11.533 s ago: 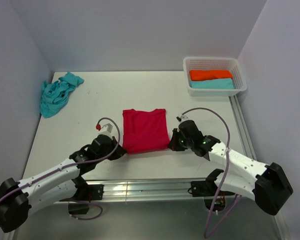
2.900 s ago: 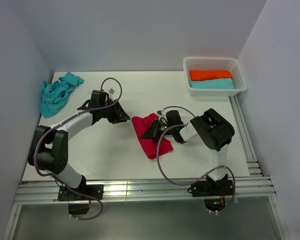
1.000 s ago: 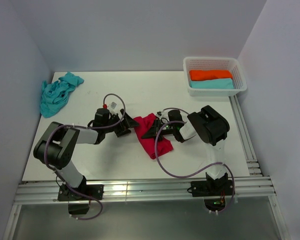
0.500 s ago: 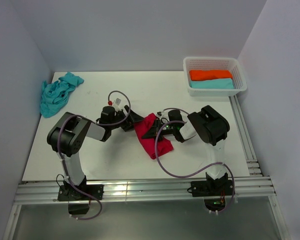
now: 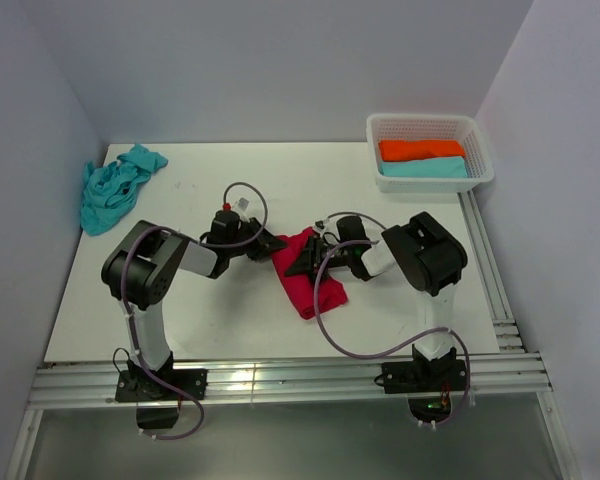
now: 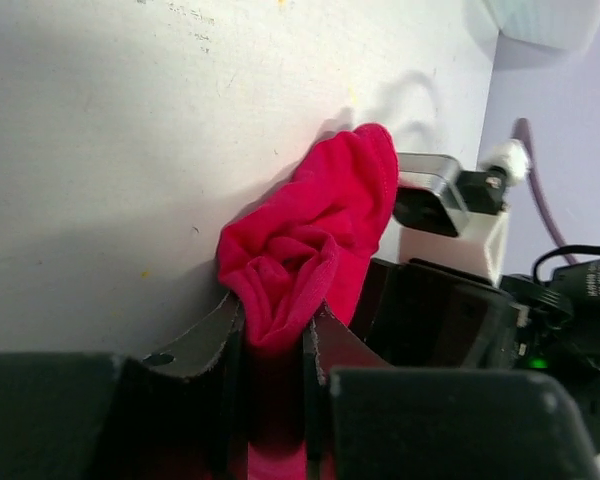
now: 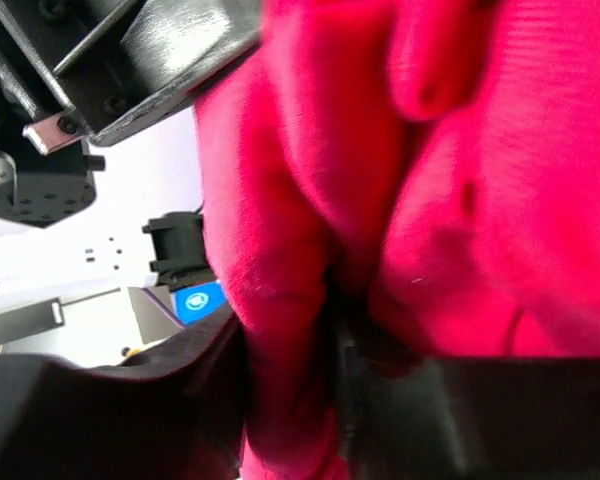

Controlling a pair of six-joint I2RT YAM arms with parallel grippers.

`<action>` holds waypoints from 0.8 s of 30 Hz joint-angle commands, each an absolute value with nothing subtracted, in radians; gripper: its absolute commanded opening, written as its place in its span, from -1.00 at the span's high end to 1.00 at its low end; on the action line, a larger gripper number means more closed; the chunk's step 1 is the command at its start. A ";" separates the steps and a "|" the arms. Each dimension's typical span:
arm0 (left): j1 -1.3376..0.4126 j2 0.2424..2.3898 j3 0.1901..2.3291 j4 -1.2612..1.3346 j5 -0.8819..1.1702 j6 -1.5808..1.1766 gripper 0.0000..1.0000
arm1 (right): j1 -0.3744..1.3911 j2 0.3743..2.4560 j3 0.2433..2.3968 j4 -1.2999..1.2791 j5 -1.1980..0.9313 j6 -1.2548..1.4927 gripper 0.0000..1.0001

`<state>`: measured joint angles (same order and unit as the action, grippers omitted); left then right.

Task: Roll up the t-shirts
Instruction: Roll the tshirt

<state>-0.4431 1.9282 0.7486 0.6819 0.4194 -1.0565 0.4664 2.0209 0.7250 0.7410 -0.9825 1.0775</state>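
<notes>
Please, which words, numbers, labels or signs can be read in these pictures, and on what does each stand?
No text is readable anywhere.
Blue sticker on a robot part, right wrist view: white mark, too blurred to read.
Red t-shirt, white basket: no print visible.

Top external high behind the robot, looking down over the whole table point(image 5: 230, 190), wrist cameras low, close, facing each other, all sharing the crimson t-shirt point(image 5: 307, 278).

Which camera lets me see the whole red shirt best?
The top camera: the crimson red cotton t-shirt shows nearly whole, bunched up. The left wrist view shows only one bunched end pinched in the left hand; the right wrist view is just a red close-up.
</notes>
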 commanded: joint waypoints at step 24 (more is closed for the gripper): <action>-0.480 1.842 0.838 0.423 0.302 -0.914 0.99 | 0.543 1.511 0.810 -0.238 -0.604 0.606 -0.55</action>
<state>-0.4725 1.8744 0.8146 0.4751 0.3412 -0.9604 0.5129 1.5509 0.8021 -0.1696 -0.6456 0.6189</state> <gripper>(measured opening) 0.221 0.783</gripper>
